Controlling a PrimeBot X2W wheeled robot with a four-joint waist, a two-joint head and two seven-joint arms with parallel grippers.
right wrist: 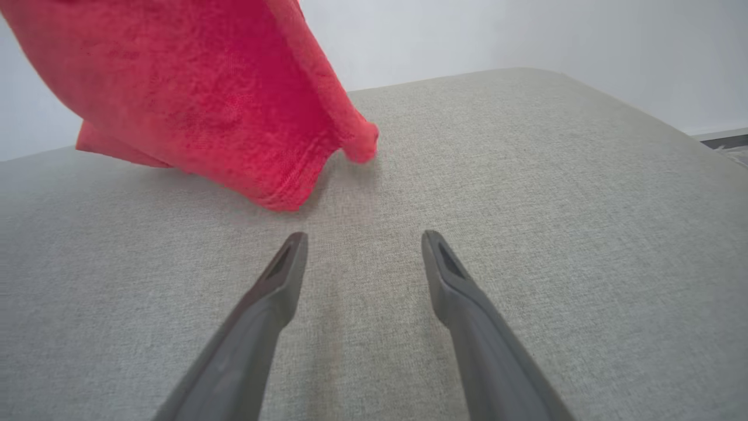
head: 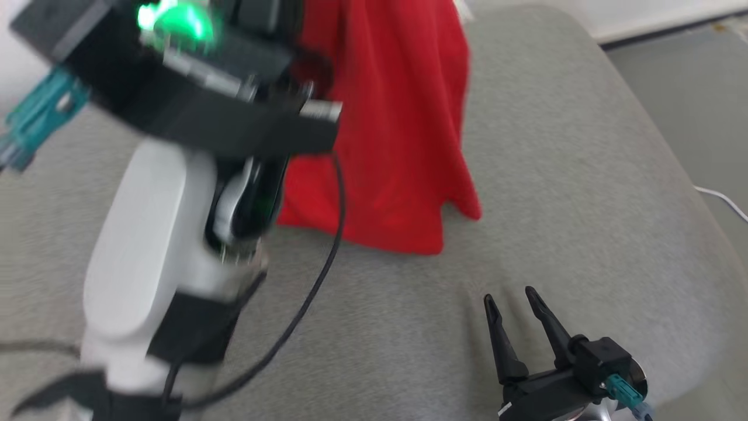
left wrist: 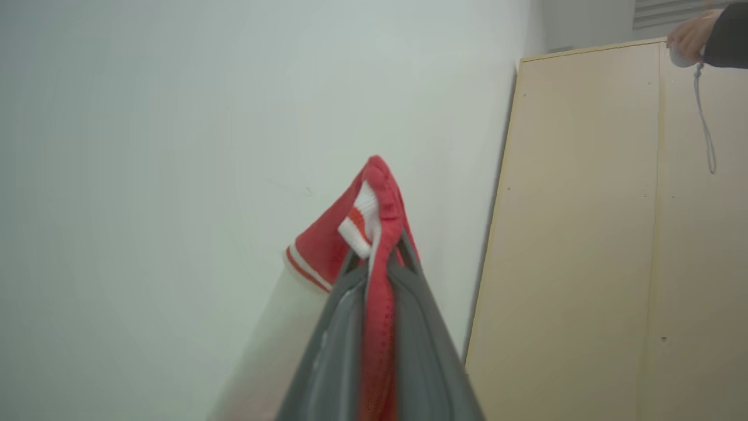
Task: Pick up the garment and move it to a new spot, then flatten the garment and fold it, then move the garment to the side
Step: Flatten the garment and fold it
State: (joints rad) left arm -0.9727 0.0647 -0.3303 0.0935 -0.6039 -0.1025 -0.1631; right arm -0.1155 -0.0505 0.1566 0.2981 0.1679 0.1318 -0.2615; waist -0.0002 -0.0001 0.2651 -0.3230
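**Red garment (head: 397,117) pinched in the left gripper (left wrist: 380,245), hanging over the grey cushion (head: 584,175).**

The left gripper's 2 fingers are closed tight on a bunched fold of the garment's red-and-white trimmed edge, which pokes out past the fingertips in the left wrist view. From that grip the cloth hangs down beside the raised left arm (head: 146,234), its lower hem reaching the cushion; whether it touches is unclear. The right gripper (head: 509,295) sits low over the cushion, its 2 fingers spread wide with nothing between them. The garment is ahead and to its left, near but apart.
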